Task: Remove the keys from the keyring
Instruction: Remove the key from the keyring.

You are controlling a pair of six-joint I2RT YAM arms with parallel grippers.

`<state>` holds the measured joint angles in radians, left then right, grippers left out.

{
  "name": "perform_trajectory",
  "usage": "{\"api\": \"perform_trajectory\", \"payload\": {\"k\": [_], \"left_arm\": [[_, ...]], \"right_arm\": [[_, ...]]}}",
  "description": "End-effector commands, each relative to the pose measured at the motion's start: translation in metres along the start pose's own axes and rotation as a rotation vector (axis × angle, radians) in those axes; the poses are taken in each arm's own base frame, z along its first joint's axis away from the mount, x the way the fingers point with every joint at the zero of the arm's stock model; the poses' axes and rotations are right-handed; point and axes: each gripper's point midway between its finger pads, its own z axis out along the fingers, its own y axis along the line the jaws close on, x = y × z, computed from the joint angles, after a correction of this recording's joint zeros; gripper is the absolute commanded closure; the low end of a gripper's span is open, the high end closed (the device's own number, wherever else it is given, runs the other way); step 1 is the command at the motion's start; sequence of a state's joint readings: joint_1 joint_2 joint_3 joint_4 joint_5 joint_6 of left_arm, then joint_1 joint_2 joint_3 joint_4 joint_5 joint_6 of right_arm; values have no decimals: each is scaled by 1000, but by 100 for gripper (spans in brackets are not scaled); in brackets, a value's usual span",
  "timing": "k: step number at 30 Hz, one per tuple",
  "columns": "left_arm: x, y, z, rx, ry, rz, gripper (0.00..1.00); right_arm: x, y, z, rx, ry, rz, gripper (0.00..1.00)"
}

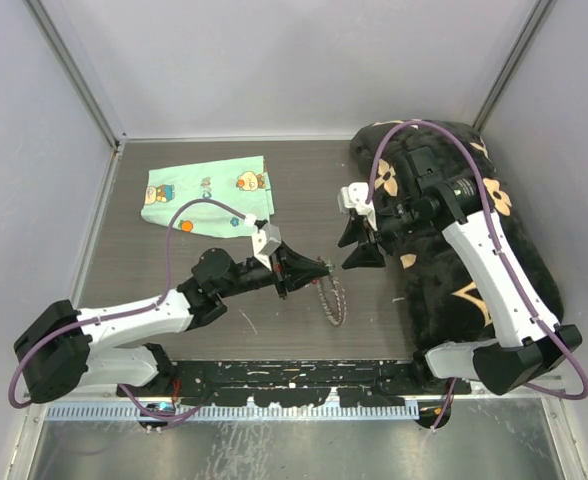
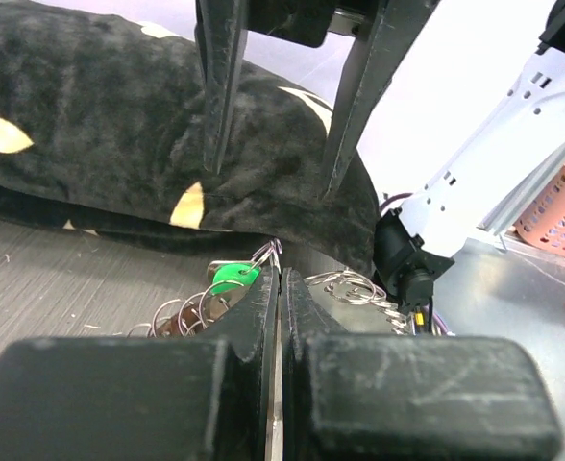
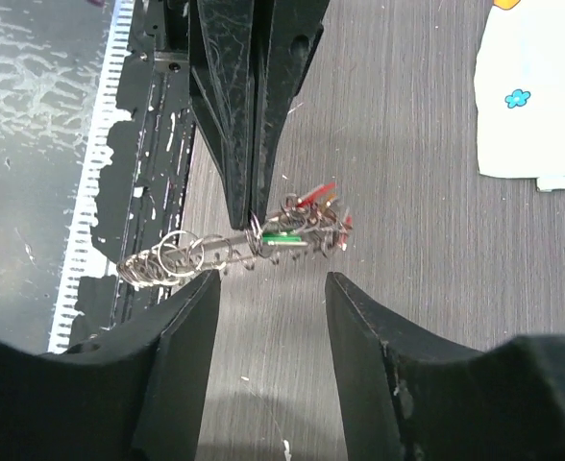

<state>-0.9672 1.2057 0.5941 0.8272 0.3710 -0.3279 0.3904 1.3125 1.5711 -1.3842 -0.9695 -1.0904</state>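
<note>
Pinching together, the jaws of your left gripper [image 1: 319, 268] clamp the large thin silver wire keyring [image 1: 332, 298] over the dark wood-grain counter [image 1: 174, 300]. Small silver keys [image 3: 284, 236] with red and green plastic heads bunch right beside that pinch. Your right gripper [image 3: 271, 288] hovers just above, jaws apart and empty. A black plush cushion [image 1: 434, 300] lies under that arm; a mint cartoon-print cloth [image 1: 204, 190] sits well apart.

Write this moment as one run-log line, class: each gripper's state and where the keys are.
left gripper: shut on keyring | right gripper: open, holding nothing | keys: on keyring
</note>
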Motion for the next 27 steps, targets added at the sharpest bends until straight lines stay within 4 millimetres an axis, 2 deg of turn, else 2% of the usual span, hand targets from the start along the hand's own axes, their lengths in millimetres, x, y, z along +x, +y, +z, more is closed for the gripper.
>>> {"api": "perform_trajectory", "payload": {"k": [1, 8, 18, 27], "left_arm": [[-52, -20, -10, 114, -145, 123, 100], [-56, -34, -20, 253, -66, 106, 100], [-59, -40, -25, 373, 20, 38, 100], [-62, -34, -22, 387, 56, 21, 100]], "right_arm": [[-15, 7, -3, 1, -93, -52, 44], [-5, 9, 14, -34, -180, -198, 27], [-16, 5, 24, -60, -233, -332, 27], [-14, 22, 36, -130, -269, -311, 39]]}}
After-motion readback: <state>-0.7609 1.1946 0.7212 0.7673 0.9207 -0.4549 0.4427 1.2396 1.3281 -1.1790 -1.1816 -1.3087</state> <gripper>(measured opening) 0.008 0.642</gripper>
